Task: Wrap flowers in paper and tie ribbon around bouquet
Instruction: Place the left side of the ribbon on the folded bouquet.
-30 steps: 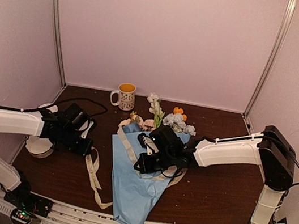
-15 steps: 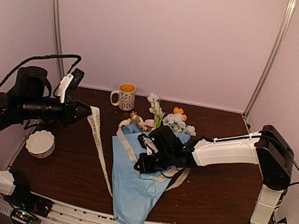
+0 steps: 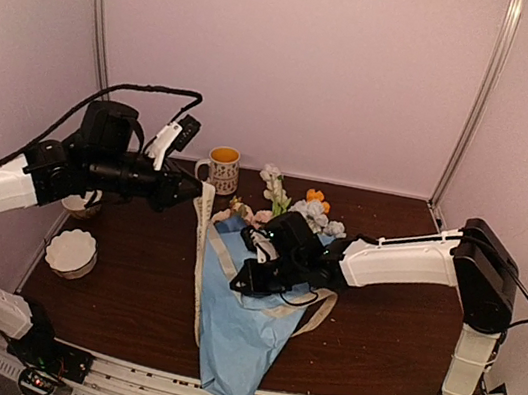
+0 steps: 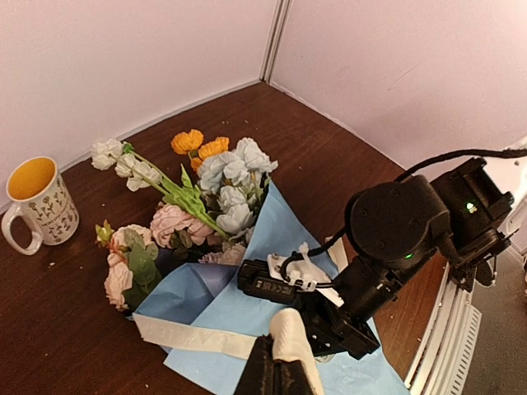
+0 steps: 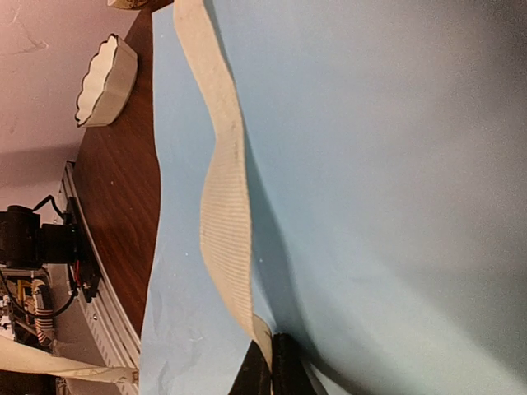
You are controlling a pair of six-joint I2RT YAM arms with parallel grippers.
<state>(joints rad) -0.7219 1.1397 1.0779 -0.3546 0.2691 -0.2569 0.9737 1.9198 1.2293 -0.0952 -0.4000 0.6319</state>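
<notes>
We see left jaws and right jaws both clamped on the ribbon (image 5: 222, 206) (left up high, right at the bouquet (image 3: 239, 346)); bare worktop (image 3: 118, 285) leftward.

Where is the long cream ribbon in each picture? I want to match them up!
Top external: the ribbon runs down the left edge of the blue paper, near the middle.
Left wrist: the ribbon lies across the paper at the bottom.
Right wrist: the ribbon runs top to bottom, left of centre, over the paper.
Shared landmark: the blue paper.
</notes>
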